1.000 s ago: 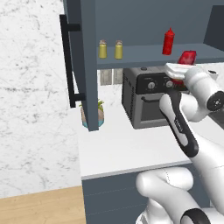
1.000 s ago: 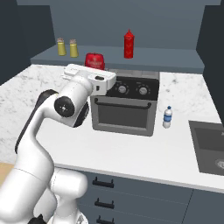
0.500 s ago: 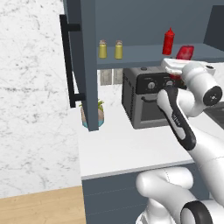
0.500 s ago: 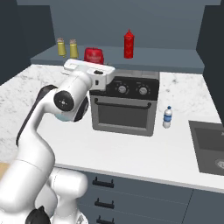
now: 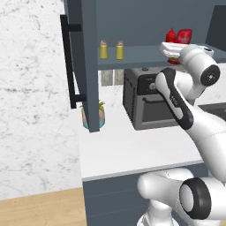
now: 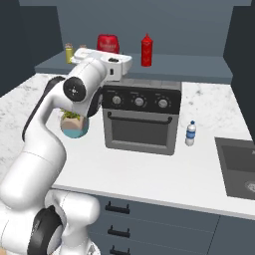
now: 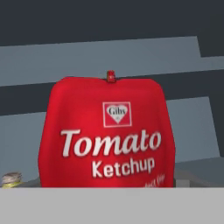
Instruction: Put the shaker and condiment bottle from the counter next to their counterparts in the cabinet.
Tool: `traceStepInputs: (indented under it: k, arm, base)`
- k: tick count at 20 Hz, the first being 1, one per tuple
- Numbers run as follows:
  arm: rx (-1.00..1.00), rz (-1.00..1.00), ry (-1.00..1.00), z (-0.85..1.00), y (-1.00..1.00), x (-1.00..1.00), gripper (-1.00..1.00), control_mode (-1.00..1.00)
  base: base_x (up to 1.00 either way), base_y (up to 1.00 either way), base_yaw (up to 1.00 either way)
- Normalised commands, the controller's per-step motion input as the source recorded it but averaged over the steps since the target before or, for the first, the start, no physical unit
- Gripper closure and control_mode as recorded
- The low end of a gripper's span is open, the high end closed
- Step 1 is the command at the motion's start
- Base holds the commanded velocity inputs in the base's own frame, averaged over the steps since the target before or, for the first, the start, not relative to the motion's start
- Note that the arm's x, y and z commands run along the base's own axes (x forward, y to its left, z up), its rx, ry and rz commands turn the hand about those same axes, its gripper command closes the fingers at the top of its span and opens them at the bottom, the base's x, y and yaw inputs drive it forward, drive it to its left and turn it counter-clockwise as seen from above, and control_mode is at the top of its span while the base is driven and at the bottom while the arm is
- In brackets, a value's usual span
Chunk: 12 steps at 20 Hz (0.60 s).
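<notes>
Red ketchup label (image 7: 109, 140), readable in hand view alone

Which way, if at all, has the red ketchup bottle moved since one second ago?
Yes. The condiment bottle has risen, from just above the top of the toaster oven to the level of the cabinet shelf.

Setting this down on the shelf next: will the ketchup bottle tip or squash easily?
The ketchup bottle looks broad and squat, so it probably stands steadily. Its bulging sides suggest soft plastic that gives when squeezed. The slim red bottle nearby looks likelier to topple if bumped.
</notes>
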Motion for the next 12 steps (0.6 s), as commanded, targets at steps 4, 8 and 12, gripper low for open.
traceStepInputs:
  k: [4,8,12]
  arm:
    - [0.0,0.0,0.02,0.06,0.01,0.33,1.0,-1.0]
    - [-0.01,0.0,0.0,0.0,0.0,0.36,1.0,-1.0]
    - [-0.04,0.0,0.0,0.0,0.01,0.38,1.0,-1.0]
  base:
    - [0.0,0.0,0.0]
    - [0.0,0.0,0.0]
    - [0.0,0.0,0.0]
